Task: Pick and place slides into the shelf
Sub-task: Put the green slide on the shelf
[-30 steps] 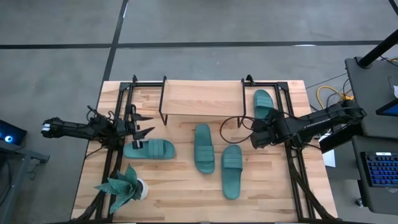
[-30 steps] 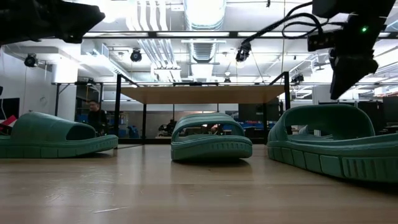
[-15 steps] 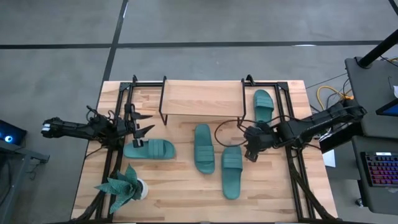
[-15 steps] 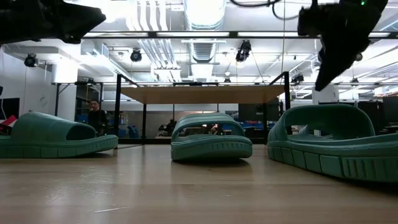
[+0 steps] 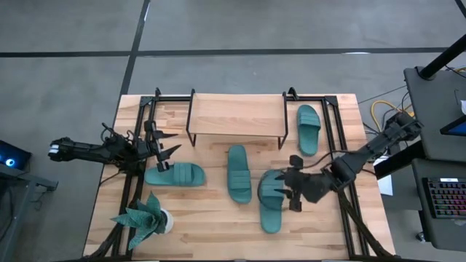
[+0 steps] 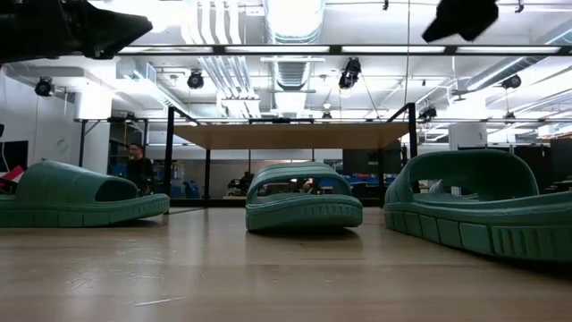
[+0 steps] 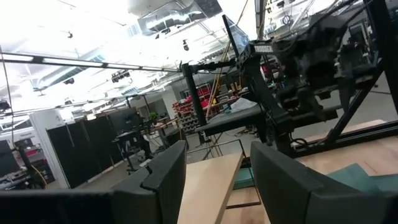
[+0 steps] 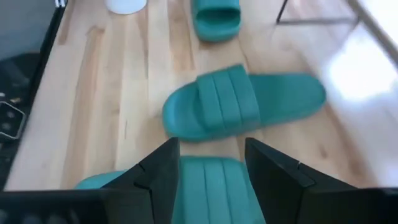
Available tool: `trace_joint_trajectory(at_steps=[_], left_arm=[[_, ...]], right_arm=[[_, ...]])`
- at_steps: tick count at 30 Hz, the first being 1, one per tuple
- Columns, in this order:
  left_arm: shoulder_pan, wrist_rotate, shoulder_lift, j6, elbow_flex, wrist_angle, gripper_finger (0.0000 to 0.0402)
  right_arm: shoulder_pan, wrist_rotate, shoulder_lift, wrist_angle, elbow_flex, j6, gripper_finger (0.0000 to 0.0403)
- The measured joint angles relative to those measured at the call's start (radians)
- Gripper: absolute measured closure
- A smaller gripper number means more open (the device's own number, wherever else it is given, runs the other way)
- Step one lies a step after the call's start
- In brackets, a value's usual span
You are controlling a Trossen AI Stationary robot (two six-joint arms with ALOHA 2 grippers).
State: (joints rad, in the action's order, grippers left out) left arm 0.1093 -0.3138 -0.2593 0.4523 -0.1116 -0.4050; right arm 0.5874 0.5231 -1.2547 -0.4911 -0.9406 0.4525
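Observation:
The shelf (image 5: 237, 116), a light-wood board on black wire legs, stands at the table's far middle. Several teal slides lie sole down on the table. One (image 5: 309, 129) is right of the shelf, one (image 5: 175, 175) is at the left, one (image 5: 239, 173) is in the middle, and one (image 5: 271, 200) is right of that. My right gripper (image 5: 287, 188) hovers open above this last slide's strap (image 8: 211, 180), slanting down, its fingers apart from it. My left gripper (image 5: 166, 151) stands open and raised at the left, above the left slide, with nothing between its fingers.
A spiky green plant in a white pot (image 5: 145, 222) stands at the near left corner. Black frame rails (image 5: 338, 145) run along the table's left and right sides. Bare wood lies along the near edge between the plant and the slides.
My right gripper has swung away from the slide beside the shelf, toward the table's near edge and left. It now hangs over the right-middle slide. In the low view it has risen almost out of the top of the picture. The slides have kept still.

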Motion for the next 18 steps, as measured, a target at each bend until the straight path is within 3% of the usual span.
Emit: trace_joint_trajectory(at_steps=[12, 18], left_arm=[[0.000, -0.009, -0.001, 0.000, 0.000, 0.001, 0.0237], [0.000, -0.009, -0.001, 0.000, 0.000, 0.002, 0.0237]], right_arm=[[0.001, 0.016, -0.274, -0.007, -0.203, -0.277, 0.0232], [-0.008, 0.094, -0.429, -0.056, -0.322, -0.413, 0.0232]])
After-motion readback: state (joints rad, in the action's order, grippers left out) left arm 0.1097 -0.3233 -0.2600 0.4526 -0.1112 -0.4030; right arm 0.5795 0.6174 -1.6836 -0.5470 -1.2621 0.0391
